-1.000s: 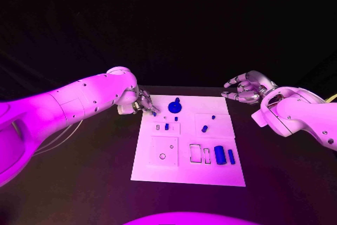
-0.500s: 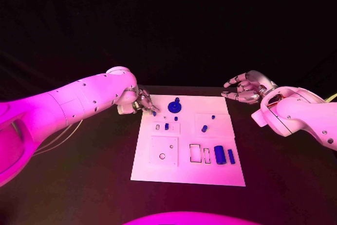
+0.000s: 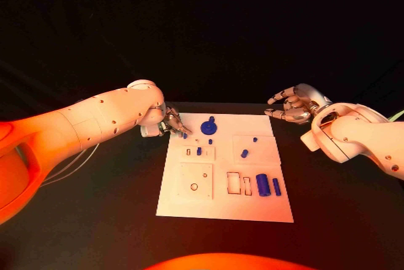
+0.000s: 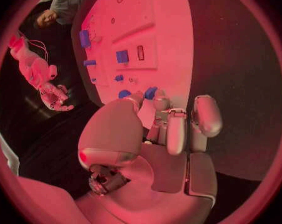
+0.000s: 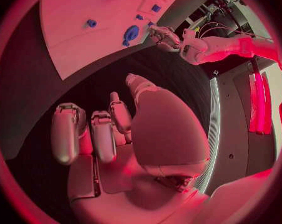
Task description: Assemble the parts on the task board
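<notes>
left robot hand (image 3: 173, 123) fingers curled at task board (image 3: 226, 208) corner, right robot hand (image 3: 291, 105) curled too

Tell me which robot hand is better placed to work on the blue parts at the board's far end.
Left, probably. The left robot hand sits at the board's far-left corner beside a small blue part; the right robot hand hangs off the board with nothing in it.

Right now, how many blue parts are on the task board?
8: a gear at the far edge, one peg by the left robot hand, four small pieces mid-board, a thick cylinder and a slim bar near right. Others may be hidden.
</notes>
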You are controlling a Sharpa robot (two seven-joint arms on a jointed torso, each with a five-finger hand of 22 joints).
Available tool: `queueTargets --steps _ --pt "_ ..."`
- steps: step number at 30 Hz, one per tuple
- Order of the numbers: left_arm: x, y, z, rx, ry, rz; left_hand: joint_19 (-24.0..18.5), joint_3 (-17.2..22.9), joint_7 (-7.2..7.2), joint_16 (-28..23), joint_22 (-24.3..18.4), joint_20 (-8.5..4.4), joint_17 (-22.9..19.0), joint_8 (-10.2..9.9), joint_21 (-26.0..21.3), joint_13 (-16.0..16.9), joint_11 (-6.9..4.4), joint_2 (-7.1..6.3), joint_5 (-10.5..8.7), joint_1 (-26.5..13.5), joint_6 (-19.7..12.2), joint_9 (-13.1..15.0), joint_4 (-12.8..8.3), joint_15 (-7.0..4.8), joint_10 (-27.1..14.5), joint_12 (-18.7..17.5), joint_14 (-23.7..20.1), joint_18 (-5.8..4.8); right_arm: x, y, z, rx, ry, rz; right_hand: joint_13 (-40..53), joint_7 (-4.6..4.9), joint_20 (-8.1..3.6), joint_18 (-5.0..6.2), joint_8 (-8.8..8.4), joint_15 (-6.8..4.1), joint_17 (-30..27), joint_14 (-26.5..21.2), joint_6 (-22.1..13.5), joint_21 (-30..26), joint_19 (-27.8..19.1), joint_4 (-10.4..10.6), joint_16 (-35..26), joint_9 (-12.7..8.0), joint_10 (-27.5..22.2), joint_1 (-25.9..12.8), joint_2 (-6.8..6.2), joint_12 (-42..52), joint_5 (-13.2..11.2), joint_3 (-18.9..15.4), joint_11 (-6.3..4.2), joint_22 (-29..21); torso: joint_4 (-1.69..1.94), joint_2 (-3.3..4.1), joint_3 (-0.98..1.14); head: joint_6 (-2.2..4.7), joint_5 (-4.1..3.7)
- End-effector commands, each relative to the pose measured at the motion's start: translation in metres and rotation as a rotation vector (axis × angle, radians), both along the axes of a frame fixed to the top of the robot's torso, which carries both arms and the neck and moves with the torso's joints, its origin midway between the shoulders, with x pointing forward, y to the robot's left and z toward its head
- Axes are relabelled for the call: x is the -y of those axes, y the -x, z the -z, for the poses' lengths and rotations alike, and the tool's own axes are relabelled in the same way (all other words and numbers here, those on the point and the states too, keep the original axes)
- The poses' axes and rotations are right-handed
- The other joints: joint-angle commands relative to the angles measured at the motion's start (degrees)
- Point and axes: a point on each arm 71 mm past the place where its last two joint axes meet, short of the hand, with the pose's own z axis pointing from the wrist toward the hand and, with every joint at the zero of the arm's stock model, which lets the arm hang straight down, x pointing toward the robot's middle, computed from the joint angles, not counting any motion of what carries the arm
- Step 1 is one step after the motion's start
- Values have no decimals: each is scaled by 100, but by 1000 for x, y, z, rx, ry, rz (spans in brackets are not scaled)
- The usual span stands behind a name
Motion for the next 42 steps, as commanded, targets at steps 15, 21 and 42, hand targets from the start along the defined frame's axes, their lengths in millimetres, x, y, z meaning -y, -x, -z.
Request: queueTargets --steps 15,21,42 --pt "1 0 0 4 54 -14 -14 2196 -18 -14 152 -20 1189 278 41 38 -36 -81 56 420 -161 271 -582 -53 80 65 492 28 -1 0 0 -2 2 -5 -7 4 43 72 77 -18 1081 465 16 -93 80 112 -96 -52 -76 -15 -81 6 102 30 5 830 2 -8 2 -10 -3" --pt "1 1 0 0 66 -17 -27 2864 6 -25 155 -3 1168 374 36 -23 -19 -152 51 110 -210 369 -882 -36 63 38 482 31 0 0 0 -3 3 -5 -7 4 43 72 77 -18 1081 465 16 -93 80 112 -96 -52 -76 -15 -81 6 102 30 5 830 7 -10 0 -13 -3" --pt "-3 12 -3 -35 180 -67 164 3902 -71 96 442 -72 1375 571 196 280 -107 -434 837 -796 47 498 -1724 -115 467 238 574 -18 2 0 1 -4 5 1 -7 1 42 72 85 -20 1075 464 25 -95 81 111 -100 -52 -70 -19 -83 11 104 40 3 830 14 -24 6 -11 36"
